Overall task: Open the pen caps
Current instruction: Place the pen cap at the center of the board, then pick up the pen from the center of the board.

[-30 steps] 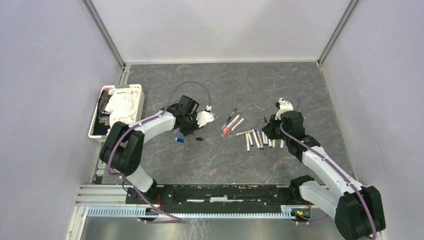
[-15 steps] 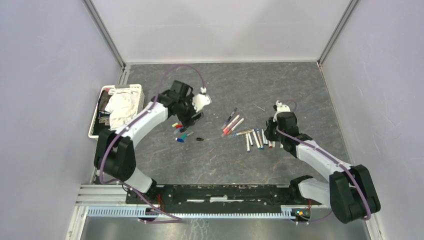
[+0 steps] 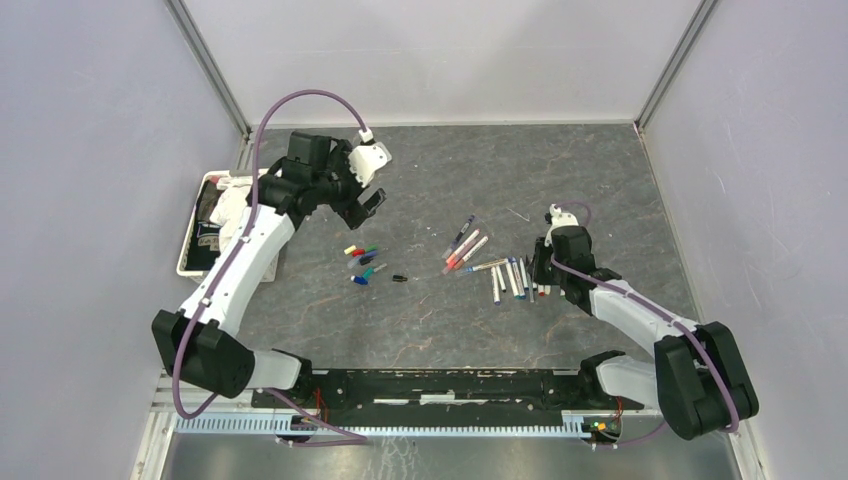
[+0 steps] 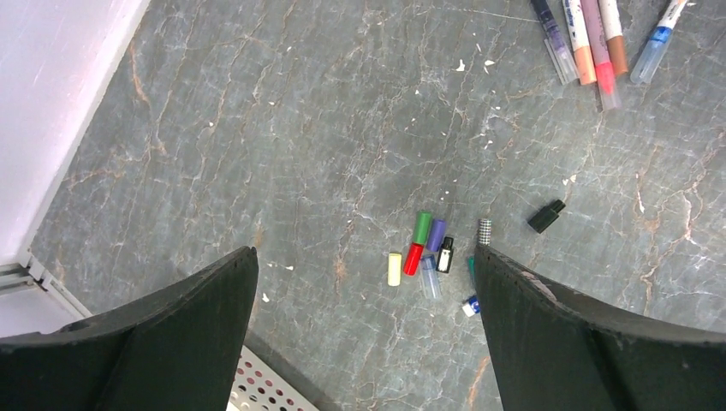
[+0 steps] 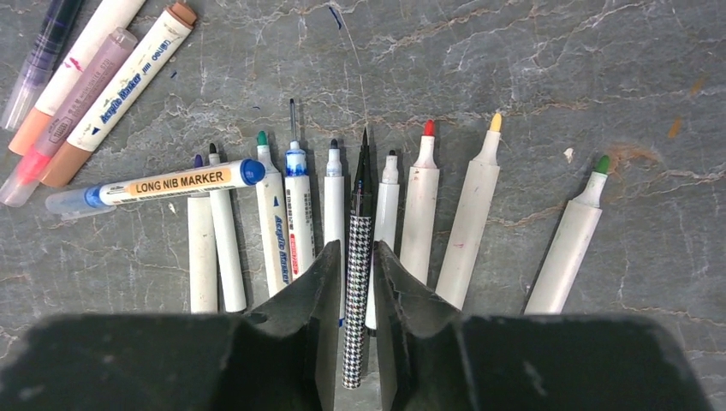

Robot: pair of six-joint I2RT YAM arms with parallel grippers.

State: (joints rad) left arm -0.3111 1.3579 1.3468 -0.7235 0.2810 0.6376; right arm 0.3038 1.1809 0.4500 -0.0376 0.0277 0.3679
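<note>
Several loose pen caps (image 4: 424, 255), among them yellow, red, green and purple ones, lie clustered on the grey table (image 3: 362, 262). A houndstooth-patterned cap (image 4: 485, 231) and a black cap (image 4: 545, 216) lie a little apart from them. My left gripper (image 4: 364, 253) hangs high above the cluster, wide open and empty (image 3: 365, 205). Uncapped pens (image 5: 428, 214) lie in a row. My right gripper (image 5: 358, 244) is low over that row (image 3: 538, 272). Its jaws stand narrowly apart around a houndstooth pen (image 5: 356, 282), with a thin gap on each side.
Several capped pens (image 5: 86, 77) and a "long nib marker" (image 5: 154, 184) lie left of the row, also seen as pens (image 3: 462, 245) from above. A white basket (image 3: 186, 262) with cloth stands at the left wall, and its perforated corner (image 4: 257, 385) shows below my left fingers.
My left arm has risen back and to the left, away from the caps, and its jaws have opened wide. The right jaws have eased slightly apart around the houndstooth pen.
</note>
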